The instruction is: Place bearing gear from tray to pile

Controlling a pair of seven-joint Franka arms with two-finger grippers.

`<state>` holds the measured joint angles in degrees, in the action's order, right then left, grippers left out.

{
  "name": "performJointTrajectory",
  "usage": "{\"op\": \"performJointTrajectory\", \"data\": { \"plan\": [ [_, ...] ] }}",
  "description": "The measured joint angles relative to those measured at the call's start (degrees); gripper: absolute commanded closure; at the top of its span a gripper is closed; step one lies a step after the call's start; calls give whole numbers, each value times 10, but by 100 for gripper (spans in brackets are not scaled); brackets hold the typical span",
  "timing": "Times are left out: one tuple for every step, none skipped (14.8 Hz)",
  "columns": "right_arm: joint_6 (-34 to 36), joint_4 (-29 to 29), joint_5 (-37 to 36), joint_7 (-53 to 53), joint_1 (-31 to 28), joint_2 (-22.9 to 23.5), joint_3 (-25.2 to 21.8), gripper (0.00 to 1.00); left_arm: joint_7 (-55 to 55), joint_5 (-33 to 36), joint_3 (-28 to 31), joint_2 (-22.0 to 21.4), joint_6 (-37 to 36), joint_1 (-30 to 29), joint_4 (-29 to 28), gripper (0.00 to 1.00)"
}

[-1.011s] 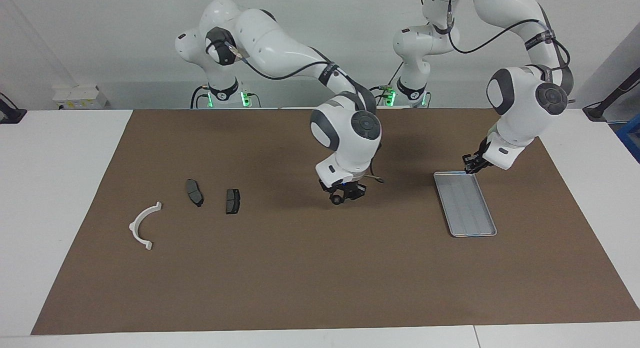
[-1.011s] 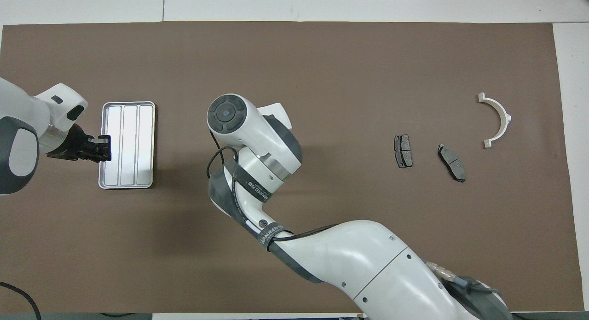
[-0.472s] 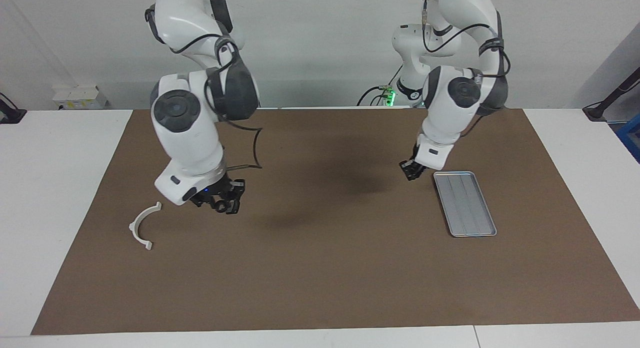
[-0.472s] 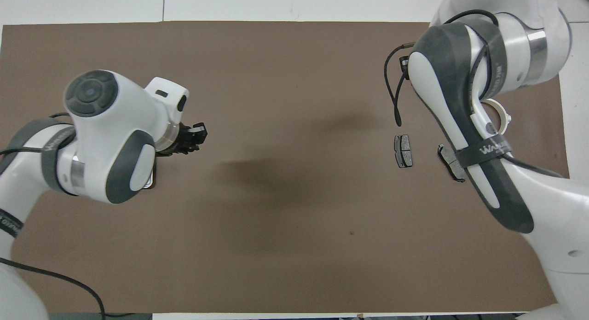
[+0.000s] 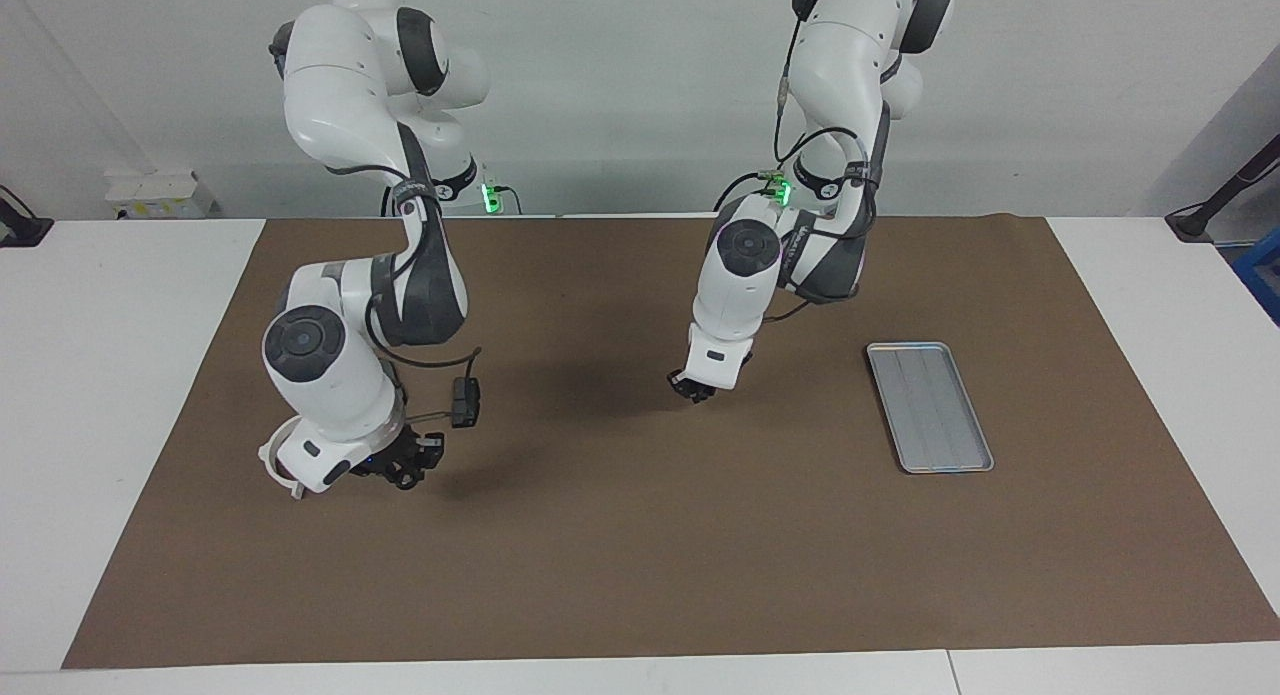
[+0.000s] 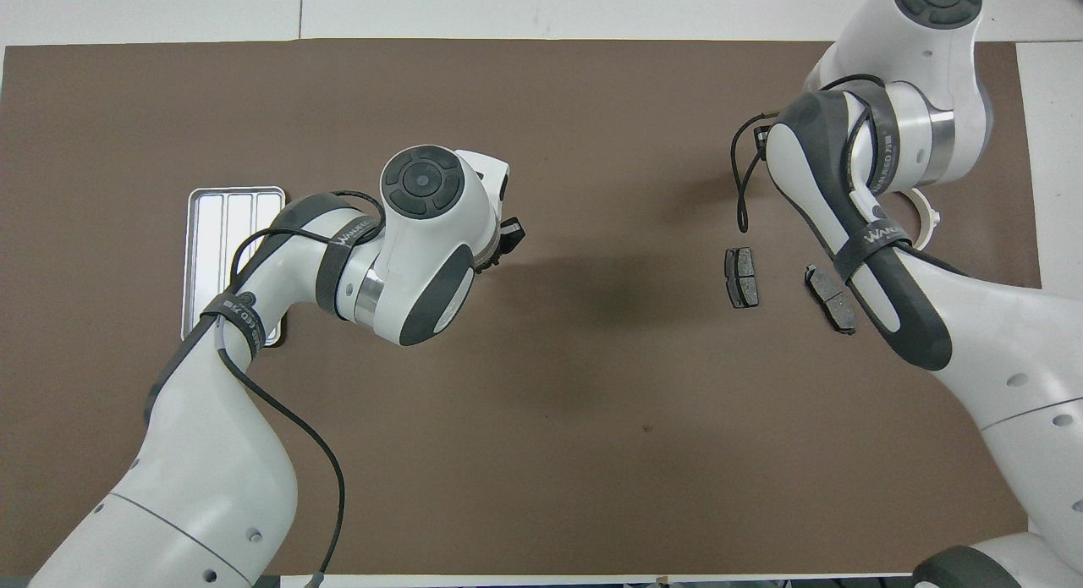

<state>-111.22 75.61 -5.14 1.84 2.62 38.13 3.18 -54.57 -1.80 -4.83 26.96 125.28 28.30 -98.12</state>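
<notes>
The flat silver metal tray (image 5: 930, 406) lies on the brown mat (image 5: 640, 535) toward the left arm's end of the bench, nothing visible in it. The left gripper (image 5: 694, 390) hangs over bare mat, fingertips slightly apart. The right gripper (image 5: 400, 465) hovers beside the white plastic half-ring bracket (image 6: 929, 218); I cannot tell whether its fingers are apart. Two dark grey brake-pad pieces (image 6: 741, 277) lie nearby.

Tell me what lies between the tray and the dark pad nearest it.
Bare mat only, the left end effector hanging above it; the facing view shows this.
</notes>
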Motion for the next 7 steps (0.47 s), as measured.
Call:
{"op": "performJointTrajectory", "data": {
  "plan": [
    [-26, 17, -5, 0, -3, 4, 0, 100, 0, 0, 3, 4, 13, -1, -8, 94],
    [-50, 33, -8, 0, -7, 6, 0, 100, 0, 0, 5, 3, 21, -1, -17, 92],
    [-69, 47, -8, 0, -10, 7, 0, 100, 0, 0, 6, 3, 25, -2, -22, 82],
    [-86, 60, -8, 0, -12, 8, 0, 100, 0, 0, 7, 2, 29, -2, -27, 47],
    [-100, 70, -8, 0, -13, 8, 0, 100, 0, 0, 7, 2, 30, -2, -29, 0],
    [-107, 76, -9, 0, -13, 6, 0, 100, 0, 0, 8, 2, 30, -2, -29, 0],
    [-108, 79, -9, 0, -13, 4, 0, 99, 0, 1, 9, 1, 27, -2, -29, 0]
  ]
}}
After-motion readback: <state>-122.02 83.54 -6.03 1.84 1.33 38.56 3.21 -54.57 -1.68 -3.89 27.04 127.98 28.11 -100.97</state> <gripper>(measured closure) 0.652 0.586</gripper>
